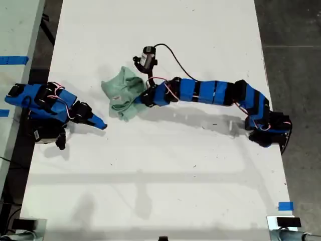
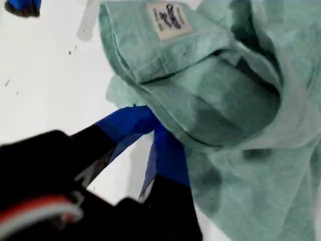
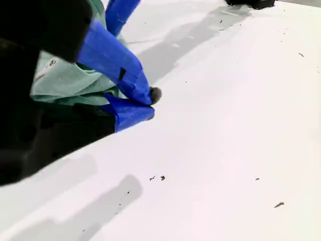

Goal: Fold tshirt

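First gripper [image 2: 155,133]: its blue jaws are a little apart near the black body. The tips go under the edge of the cloth, so whether they pinch it cannot be told.
Tshirt [image 2: 225,100]: the pale green cloth lies right on the tips of the first gripper and spreads out past them. It is bunched up in soft folds, not flat.
Label [image 2: 169,20]: a small white tag on the neck band, farther out from the first gripper's jaws, on the far part of the heap.
Second gripper [image 3: 148,105]: its blue jaws are close together with nothing between them. The tips are low over the bare white table [image 1: 175,165].
Tshirt by the second gripper: a bit of green [image 3: 65,83] shows off to one side of these jaws, apart from them.
From the exterior view: the tshirt [image 1: 123,90] is a small heap. The first gripper [image 1: 142,98] touches its edge, with its long arm stretched out behind it. The second gripper [image 1: 100,124] points at the heap from the other side, near it but not touching.
Blue tape [image 1: 285,206]: a small piece on the table, far from both sets of jaws.
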You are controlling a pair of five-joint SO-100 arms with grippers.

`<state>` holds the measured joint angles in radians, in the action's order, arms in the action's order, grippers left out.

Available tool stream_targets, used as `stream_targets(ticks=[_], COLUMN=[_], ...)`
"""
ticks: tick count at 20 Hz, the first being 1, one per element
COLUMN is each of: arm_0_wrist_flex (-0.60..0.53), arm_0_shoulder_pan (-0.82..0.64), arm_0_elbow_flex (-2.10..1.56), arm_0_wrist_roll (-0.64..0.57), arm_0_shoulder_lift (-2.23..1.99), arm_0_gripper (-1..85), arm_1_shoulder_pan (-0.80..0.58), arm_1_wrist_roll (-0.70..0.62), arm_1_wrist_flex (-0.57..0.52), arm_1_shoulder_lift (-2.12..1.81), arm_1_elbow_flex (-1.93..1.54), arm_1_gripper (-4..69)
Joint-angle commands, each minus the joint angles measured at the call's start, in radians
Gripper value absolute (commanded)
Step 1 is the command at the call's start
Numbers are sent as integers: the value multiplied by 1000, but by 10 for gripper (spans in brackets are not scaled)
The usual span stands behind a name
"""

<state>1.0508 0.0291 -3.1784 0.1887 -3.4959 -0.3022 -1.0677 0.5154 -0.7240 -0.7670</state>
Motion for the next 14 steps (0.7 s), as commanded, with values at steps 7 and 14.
stream_targets(ticks=[7,14], arm_0_wrist_flex=[-2,0], arm_0_shoulder_pan=[2,-14], arm_0_elbow_flex=[-11,-11], arm_0_wrist_roll=[17,9], arm_0_shoulder_lift=[-101,-101], arm_0_gripper=[1,1], arm_1_shoulder_pan=[-78,-8], arm_1_wrist_roll=[302,173], arm_1_wrist_flex=[-607,-385], arm_1_shoulder_lift=[-20,-121], arm_1_elbow_flex=[80,75], arm_1_gripper=[-13,-13])
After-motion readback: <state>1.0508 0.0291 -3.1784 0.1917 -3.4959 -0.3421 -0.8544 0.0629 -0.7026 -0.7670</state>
